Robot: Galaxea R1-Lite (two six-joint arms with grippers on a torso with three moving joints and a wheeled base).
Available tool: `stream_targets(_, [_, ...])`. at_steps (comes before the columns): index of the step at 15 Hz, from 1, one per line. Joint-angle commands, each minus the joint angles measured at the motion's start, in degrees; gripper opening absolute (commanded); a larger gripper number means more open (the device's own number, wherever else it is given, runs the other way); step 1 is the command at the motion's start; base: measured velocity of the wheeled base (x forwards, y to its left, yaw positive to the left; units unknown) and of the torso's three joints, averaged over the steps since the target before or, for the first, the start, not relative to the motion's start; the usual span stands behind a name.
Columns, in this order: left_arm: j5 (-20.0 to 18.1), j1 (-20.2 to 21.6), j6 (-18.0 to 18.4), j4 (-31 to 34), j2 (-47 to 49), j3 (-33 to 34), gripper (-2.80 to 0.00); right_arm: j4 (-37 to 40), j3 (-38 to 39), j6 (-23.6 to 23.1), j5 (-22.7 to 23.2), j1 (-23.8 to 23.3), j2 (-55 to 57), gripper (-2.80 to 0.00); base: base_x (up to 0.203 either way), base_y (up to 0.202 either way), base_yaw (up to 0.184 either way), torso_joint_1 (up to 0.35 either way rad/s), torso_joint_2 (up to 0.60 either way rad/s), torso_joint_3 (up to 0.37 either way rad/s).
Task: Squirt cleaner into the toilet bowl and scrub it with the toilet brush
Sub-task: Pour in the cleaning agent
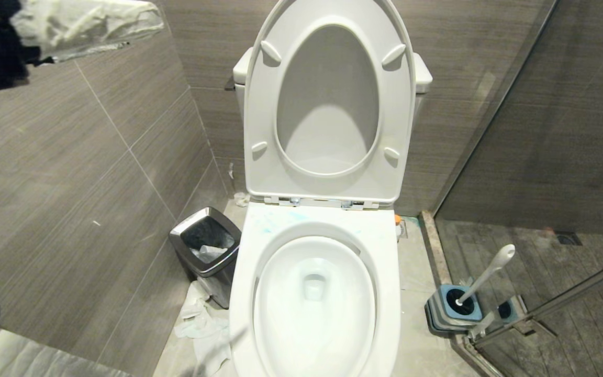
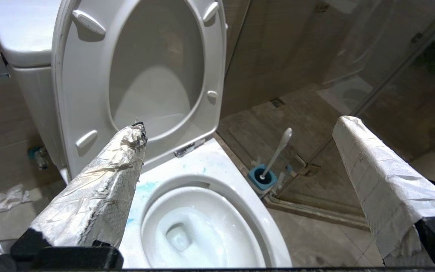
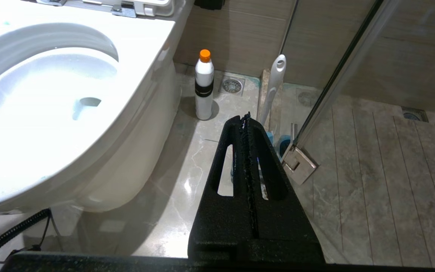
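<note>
- Left claw (image 2: 240,128) wide open, empty, high up left of the toilet (image 1: 314,293).
- Right claw (image 3: 246,119) fully closed, empty, low over the floor (image 3: 187,177).
- Brush (image 1: 484,277) in holder (image 1: 456,310) at bowl's 3 o'clock.
- Bottle (image 3: 204,85) upright on floor beside bowl.
- Blue cleaner (image 2: 145,187) smeared on rim.
</note>
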Motion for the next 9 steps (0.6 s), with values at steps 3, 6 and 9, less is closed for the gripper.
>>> stream_targets(3, [-0.1,0.0,0.0,2.6,-11.3,4.4,-2.8,-0.1,0.7,-0.1,0.0,0.0,0.0,-2.8,0.0,0.0,0.0,0.0,0.0,0.0])
stream_targets(6, [0.9,0.2,0.0,6.6,-17.1,4.7,-2.8,-0.1,0.7,0.0,0.1,0.0,0.0,-2.8,0.0,0.0,0.0,0.0,0.0,0.0])
stream_targets(9, [2.4,0.3,0.0,9.4,-21.5,4.7,-2.8,0.0,0.7,0.0,0.0,0.0,0.0,-2.8,0.0,0.0,0.0,0.0,0.0,0.0])
